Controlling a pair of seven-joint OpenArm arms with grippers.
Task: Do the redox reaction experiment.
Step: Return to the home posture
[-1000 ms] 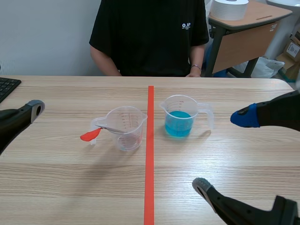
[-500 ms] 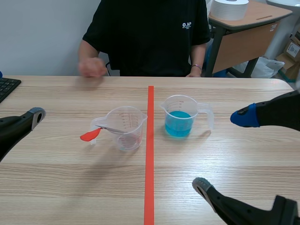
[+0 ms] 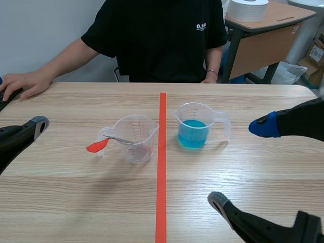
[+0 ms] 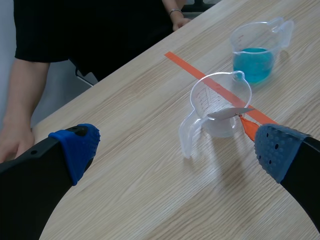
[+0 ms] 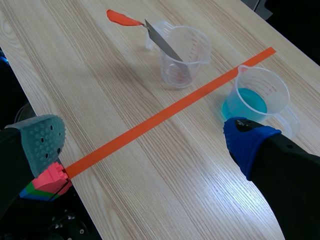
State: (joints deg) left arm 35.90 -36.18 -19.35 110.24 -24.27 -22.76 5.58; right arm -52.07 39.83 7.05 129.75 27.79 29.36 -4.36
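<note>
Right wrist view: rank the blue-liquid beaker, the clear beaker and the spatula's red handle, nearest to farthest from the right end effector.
1. Blue-liquid beaker, just ahead of the blue pad.
2. Clear beaker, farther ahead, holding the spatula.
3. Spatula's red handle, sticking out beyond that beaker.

Bright, even room light falls from overhead. In the scene view the empty cup lays a faint, soft-edged shadow on the table toward 7 o'clock. The cup of blue liquid lays a weaker one toward 4 o'clock. In both wrist views the wood near the cups carries a pale sheen, and the clear plastic rims catch small highlights.
</note>
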